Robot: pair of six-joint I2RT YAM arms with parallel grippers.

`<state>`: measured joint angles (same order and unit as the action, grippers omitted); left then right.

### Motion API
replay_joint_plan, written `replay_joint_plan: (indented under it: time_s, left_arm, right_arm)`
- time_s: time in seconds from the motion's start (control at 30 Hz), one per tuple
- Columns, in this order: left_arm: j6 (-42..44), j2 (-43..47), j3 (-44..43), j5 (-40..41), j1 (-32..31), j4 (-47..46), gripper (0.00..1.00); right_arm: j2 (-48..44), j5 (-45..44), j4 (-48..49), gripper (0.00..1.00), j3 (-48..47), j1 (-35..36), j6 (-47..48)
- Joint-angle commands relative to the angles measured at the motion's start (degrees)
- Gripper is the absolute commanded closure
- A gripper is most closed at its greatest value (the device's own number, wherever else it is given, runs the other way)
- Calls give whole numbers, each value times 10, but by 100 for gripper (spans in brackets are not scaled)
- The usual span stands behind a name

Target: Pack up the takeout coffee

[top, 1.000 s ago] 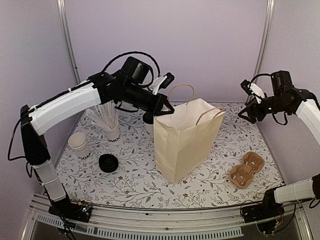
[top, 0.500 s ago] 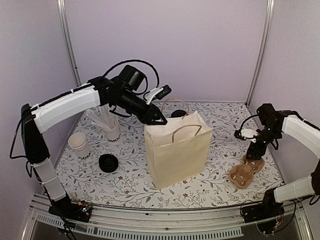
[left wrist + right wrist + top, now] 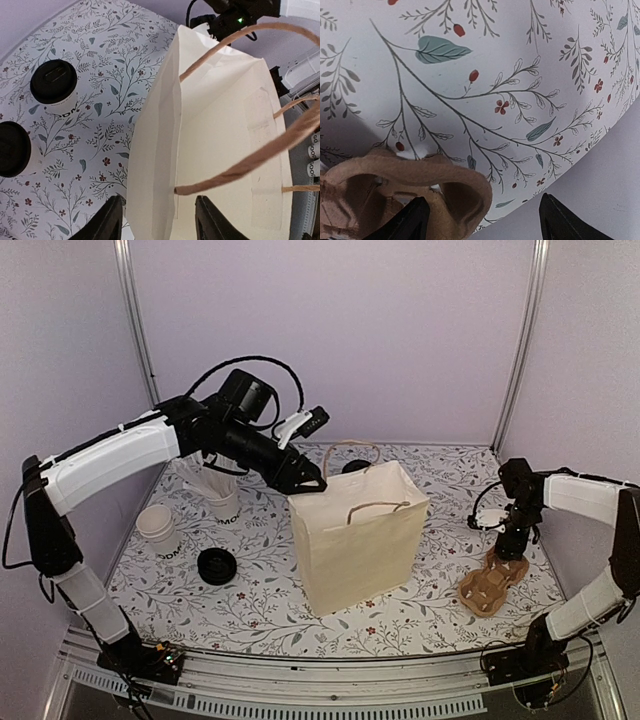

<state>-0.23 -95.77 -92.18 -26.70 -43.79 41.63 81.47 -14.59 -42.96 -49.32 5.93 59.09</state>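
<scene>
Two takeout coffees, white cups with black lids, stand on the floral table; one [image 3: 53, 82] shows dark lettering and the other [image 3: 12, 147] sits at the frame's left edge. From the top view only one black coffee lid [image 3: 352, 467] peeks out behind the paper bag [image 3: 355, 540]. The bag [image 3: 220, 150] stands upright with its mouth wide. My left gripper [image 3: 305, 483] is open at the bag's back left corner, its jaws [image 3: 160, 222] straddling the folded side wall. My right gripper [image 3: 512, 550] is open just above the brown pulp cup carrier [image 3: 490, 585], whose rim [image 3: 405, 170] lies between its fingers.
A loose black lid [image 3: 216, 565] lies at the front left. Stacked lidless white cups [image 3: 158, 527] and a cup of white sticks [image 3: 222, 500] stand at the left. The bag's twisted paper handles [image 3: 250, 165] arch over its mouth. The right wall is close behind the carrier.
The bag came down and to the left from a tilted lift and now stands on the table. My left gripper opened off its corner. My right arm dropped from high up down to the carrier.
</scene>
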Motion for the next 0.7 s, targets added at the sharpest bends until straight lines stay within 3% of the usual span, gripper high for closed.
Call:
replay_joint_plan:
  time_s: [0.0,0.37,0.53,0.67]
  left_arm:
    - [3,34,8,17,6,-26,48]
    - [-13,72,37,32,15,-31,47]
    - [-23,90,50,46,16,-32,47]
    - [-29,100,51,58,18,-34,47]
  right_arm:
    - [50,-36,65,21,-25,-2,-12]
    - [266,52,63,20,-284,30,-128]
    - [267,58,67,20,-291,36,-141]
    - [212,76,35,19,-294,36,-176]
